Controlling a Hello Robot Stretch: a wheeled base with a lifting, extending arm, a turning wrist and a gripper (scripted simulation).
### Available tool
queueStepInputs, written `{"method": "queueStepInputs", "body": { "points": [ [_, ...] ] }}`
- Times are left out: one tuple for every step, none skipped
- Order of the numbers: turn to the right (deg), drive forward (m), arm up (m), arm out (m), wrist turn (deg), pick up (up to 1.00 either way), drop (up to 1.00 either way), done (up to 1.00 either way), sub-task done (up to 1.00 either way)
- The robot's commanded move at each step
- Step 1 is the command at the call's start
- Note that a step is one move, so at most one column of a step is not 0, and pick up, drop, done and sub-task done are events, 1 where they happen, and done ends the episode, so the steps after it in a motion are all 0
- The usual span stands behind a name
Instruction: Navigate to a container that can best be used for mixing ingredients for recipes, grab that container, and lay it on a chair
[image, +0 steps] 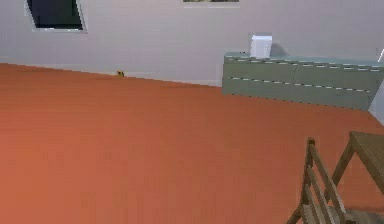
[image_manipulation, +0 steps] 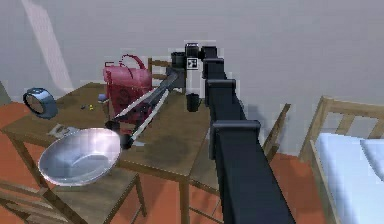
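A shiny metal bowl (image_manipulation: 78, 158) hangs at the far end of my gripper (image_manipulation: 126, 139), in front of the wooden table's (image_manipulation: 170, 150) near edge and above a wooden chair (image_manipulation: 112, 190) at the arm side view's lower left. The bowl looks clear of both, so the gripper holds it. The dark arm (image_manipulation: 235, 150) rises from the bottom edge, and its one white marker square sits over the table. Another wooden chair (image: 320, 190) shows at the forward view's bottom right.
The table carries a red bag (image_manipulation: 125, 85), a blue-grey ring (image_manipulation: 38, 101) and a small dark cup (image_manipulation: 193, 100). More chairs stand behind (image_manipulation: 160, 68) and right (image_manipulation: 272, 128) of it. A bed (image_manipulation: 350, 160) lies at right. A grey dresser (image: 300, 78) lines the far wall beyond open orange floor (image: 140, 140).
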Motion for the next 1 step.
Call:
{"method": "queueStepInputs", "body": {
  "points": [
    [0.0, 0.0, 0.0, -0.44, 0.0, 0.0, 0.0, 0.0, 0.0]
  ]
}}
